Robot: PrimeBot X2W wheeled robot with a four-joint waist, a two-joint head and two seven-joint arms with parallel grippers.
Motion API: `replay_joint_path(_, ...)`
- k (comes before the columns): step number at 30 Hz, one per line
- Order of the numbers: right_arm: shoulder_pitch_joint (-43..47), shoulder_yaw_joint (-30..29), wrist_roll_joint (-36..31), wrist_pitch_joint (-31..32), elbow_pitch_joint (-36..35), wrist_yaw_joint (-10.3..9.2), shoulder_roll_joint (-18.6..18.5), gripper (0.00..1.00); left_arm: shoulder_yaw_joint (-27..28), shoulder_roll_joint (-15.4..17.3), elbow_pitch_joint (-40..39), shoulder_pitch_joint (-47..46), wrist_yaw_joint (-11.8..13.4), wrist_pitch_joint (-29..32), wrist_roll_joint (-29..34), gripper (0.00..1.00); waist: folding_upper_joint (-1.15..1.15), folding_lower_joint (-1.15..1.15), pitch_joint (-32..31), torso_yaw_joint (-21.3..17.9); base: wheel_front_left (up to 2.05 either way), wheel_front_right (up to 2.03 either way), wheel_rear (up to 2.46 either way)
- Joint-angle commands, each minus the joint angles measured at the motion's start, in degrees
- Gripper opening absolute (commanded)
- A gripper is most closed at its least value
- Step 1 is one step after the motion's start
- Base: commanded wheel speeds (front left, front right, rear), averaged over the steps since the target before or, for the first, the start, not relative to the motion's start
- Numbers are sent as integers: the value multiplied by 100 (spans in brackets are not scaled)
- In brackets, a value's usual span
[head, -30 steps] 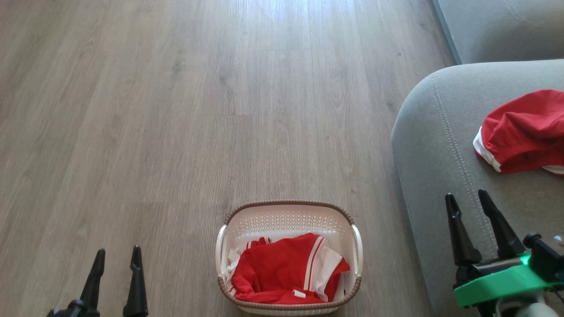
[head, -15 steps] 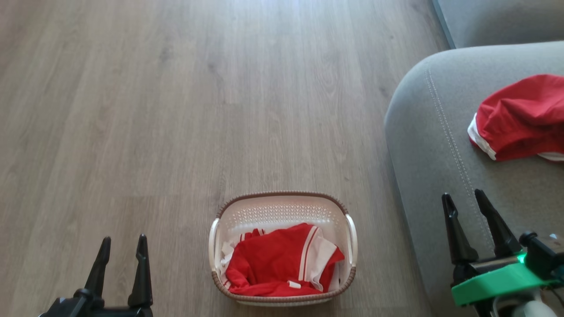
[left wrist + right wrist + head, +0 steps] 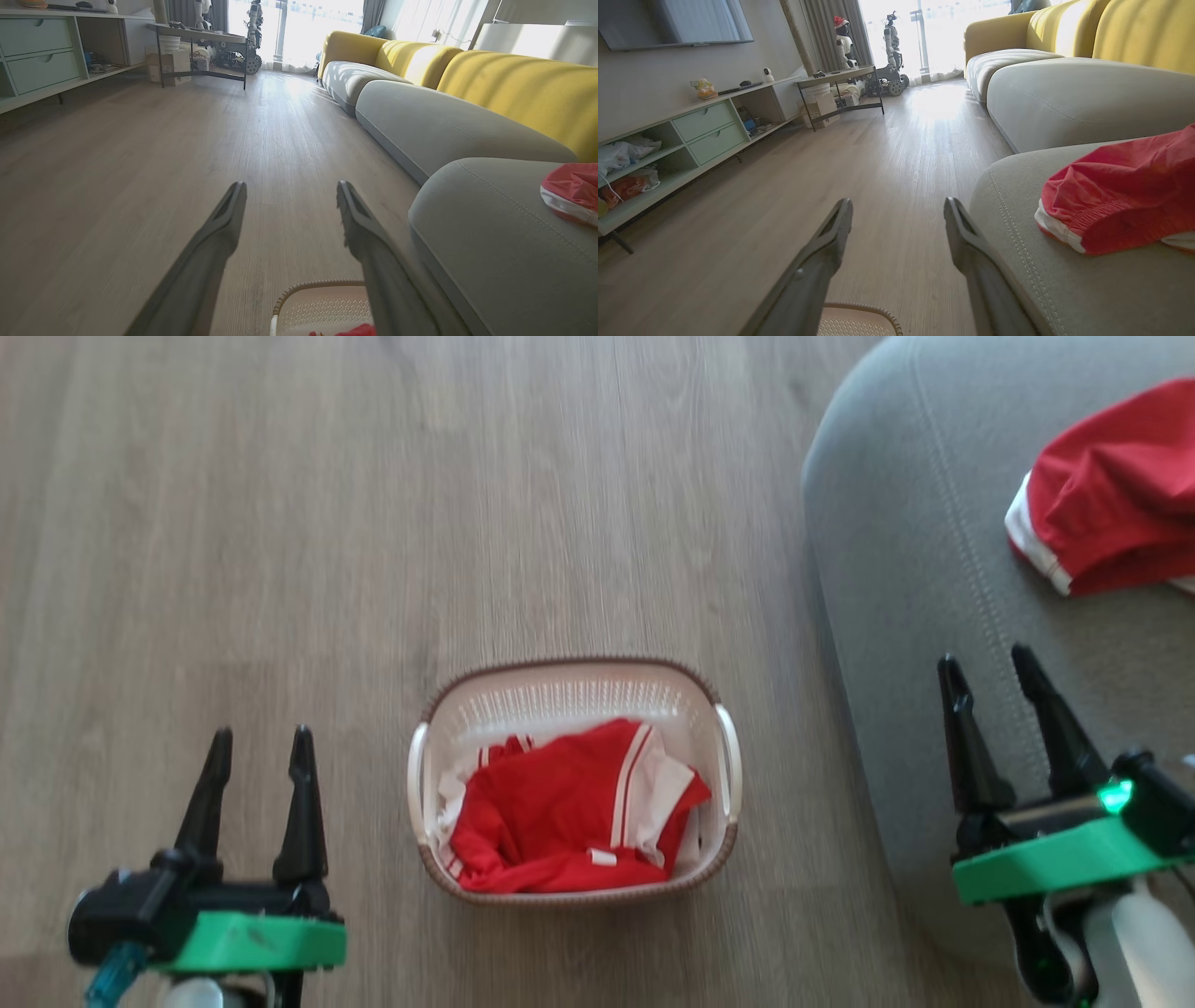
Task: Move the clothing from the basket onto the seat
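The cream basket with its brown rim stands on the wooden floor in the middle of the head view. Red clothing with white stripes lies crumpled inside it. A second red garment with white trim rests on the grey seat at the right. My left gripper hangs open over the floor, left of the basket, nothing between its fingers. Open too, my right gripper hovers over the seat's front edge. The basket's rim peeks up in the left wrist view, and the garment on the seat shows in the right wrist view.
More grey cushions with yellow backs run along the right. A low shelf unit and a dark-framed table stand at the far left. Open wooden floor stretches ahead of the basket.
The head camera has tilted down, so basket and seat sit higher in the picture and more of both grippers shows. Both grippers remain open; the clothing lies as before.
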Motion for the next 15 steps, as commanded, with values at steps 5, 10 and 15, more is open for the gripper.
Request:
replay_joint_path(5, -455, 68, -81, -53, -361, -2, 43, 100, 105, 5, -123, -561, -53, -52, 100, 100, 0, 0, 863, -73, 0, 0, 0)
replay_joint_path(10, -688, 40, -89, -53, -464, -2, 122, 100, 19, 5, -53, -921, -82, -52, 148, 100, 0, 0, 1326, -52, 0, 0, 0)
replay_joint_path(15, -870, 20, -98, -53, -568, -2, 145, 100, -95, 6, -10, -1211, -103, -52, 165, 100, 0, 0, 1729, -36, 0, 0, 0)
